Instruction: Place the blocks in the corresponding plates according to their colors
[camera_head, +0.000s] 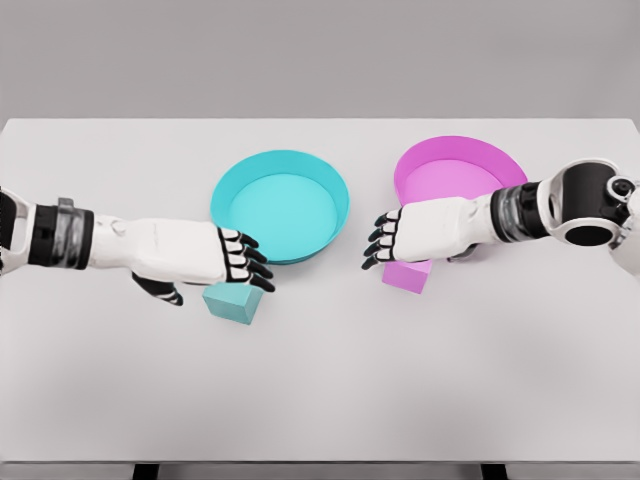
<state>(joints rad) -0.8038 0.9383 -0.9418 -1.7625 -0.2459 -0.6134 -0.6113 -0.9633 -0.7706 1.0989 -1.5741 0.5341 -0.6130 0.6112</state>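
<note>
So both my hands are down at their blocks, and neither plate has anything in it yet.

Working outward from my left hand (215, 262): its dark fingers curl over the top of the small teal cube-shaped block (236, 303), which sits on the white table (330, 400); whether I truly grip it I cannot tell. At one o'clock from that block lies the round teal shallow plate (281, 205), bare inside. My right hand (415, 235) hangs with fingers half-bent above the small magenta block (408, 275), touching or just over it. At one o'clock from that block sits the round magenta plate (458, 172), also bare. By my judgement nothing is done: both lifts and both placements remain.
</note>
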